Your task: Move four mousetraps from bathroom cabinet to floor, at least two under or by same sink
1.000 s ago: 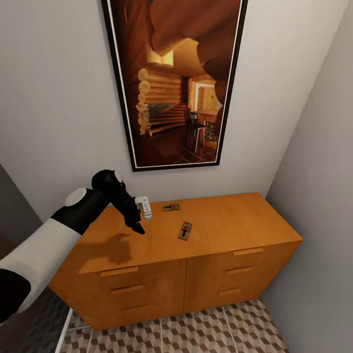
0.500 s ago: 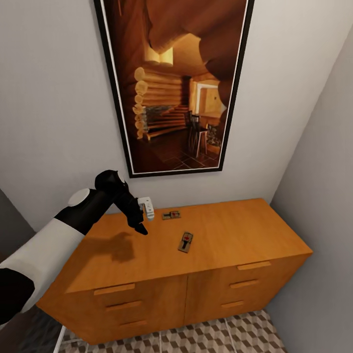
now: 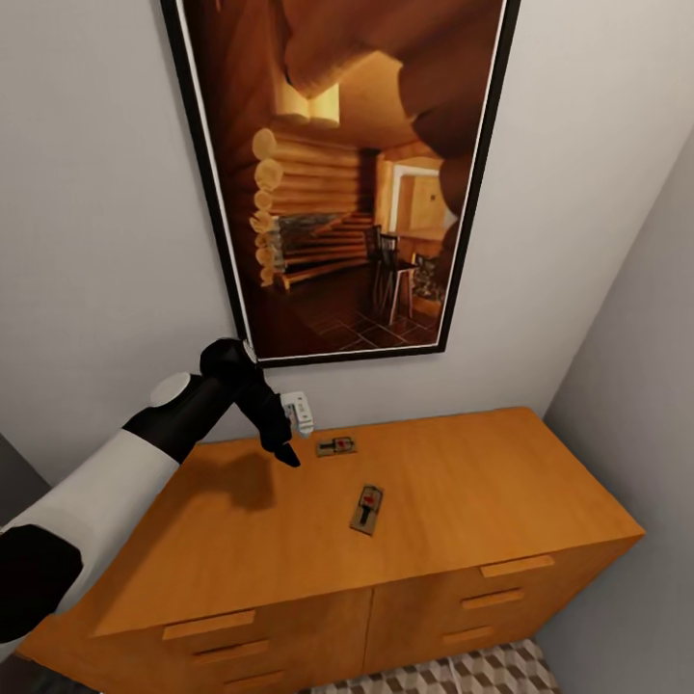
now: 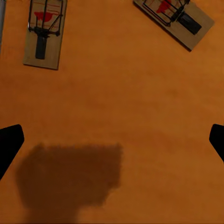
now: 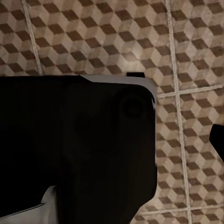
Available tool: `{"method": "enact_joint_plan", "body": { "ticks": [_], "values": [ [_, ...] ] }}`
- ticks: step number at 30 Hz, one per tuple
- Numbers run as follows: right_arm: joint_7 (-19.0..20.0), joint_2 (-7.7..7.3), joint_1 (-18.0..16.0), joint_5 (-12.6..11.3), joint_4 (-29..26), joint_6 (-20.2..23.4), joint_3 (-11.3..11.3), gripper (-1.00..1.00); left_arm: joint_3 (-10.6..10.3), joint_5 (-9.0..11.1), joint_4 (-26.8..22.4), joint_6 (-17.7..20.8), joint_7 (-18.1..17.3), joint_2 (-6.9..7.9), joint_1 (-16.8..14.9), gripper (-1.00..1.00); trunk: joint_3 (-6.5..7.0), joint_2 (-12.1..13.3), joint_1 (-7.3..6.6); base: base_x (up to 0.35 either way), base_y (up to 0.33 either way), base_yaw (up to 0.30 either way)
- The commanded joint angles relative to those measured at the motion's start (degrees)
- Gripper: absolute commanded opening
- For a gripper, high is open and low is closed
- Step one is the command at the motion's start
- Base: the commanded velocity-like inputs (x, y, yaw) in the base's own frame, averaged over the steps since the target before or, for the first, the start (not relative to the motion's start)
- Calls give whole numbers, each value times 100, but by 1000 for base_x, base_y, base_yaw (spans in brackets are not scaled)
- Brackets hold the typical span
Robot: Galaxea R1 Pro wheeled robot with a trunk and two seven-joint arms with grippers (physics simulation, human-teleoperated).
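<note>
Floor (image 3: 501, 670): cube-patterned tiles below the cabinet's front.
Cabinet (image 3: 463, 501): flat orange-brown top against the wall.
Near mousetrap (image 3: 366, 508): mid-top, flat.
Far mousetrap (image 3: 335, 446): near back edge, flat.
Left gripper (image 3: 285, 451): over the top's back-left part, beside far mousetrap; fingers spread wide, empty.
Right gripper: one fingertip (image 5: 218, 140) over tiles; spread cannot be told.

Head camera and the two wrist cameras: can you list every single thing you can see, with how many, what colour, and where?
Small flat brown wooden mousetraps with dark metal parts: two, on the cabinet top, one nearer the wall, one nearer the front.
Wide orange-brown wooden cabinet: one, against the wall, bar-handled drawers.
Small white part: one, on the left gripper; cannot tell what.
Black-framed log cabin picture: one, on the wall above.
Cube-pattern brown and beige floor tiles: below the right wrist.
Left gripper: black, open, above the cabinet top.
Right gripper: black fingertip at the edge.
</note>
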Motion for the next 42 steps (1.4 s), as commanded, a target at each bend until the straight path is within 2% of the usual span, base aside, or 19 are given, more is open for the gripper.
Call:
{"method": "enact_joint_plan", "body": {
  "ticks": [1, 5, 10, 22, 42],
  "values": [
    [34, -2, -5, -61, 6, -20, 30, 100, -14, -45, 20, 61, -49, -17, -7, 100, -12, -12, 4, 106, 0, 0],
    [34, -2, -5, -61, 5, -18, 30, 100, -32, -55, 110, 55, -49, -156, 23, 100, -12, -12, 4, 45, 0, 0],
    [34, -2, -5, -61, 5, -23, 30, 100, -40, -57, 146, 53, -49, -222, 39, 100, -12, -12, 4, 10, 0, 0],
    [39, 11, -5, -61, 11, -16, 30, 100, -42, -57, 331, 52, -8, -241, 80, 100, -12, -12, 4, 1, 0, 0],
    [43, 33, -5, -61, 10, -15, 30, 100, -35, -66, 339, 52, -5, -241, 81, 100, -55, -12, 4, 0, 0, 0]
  ]
}}
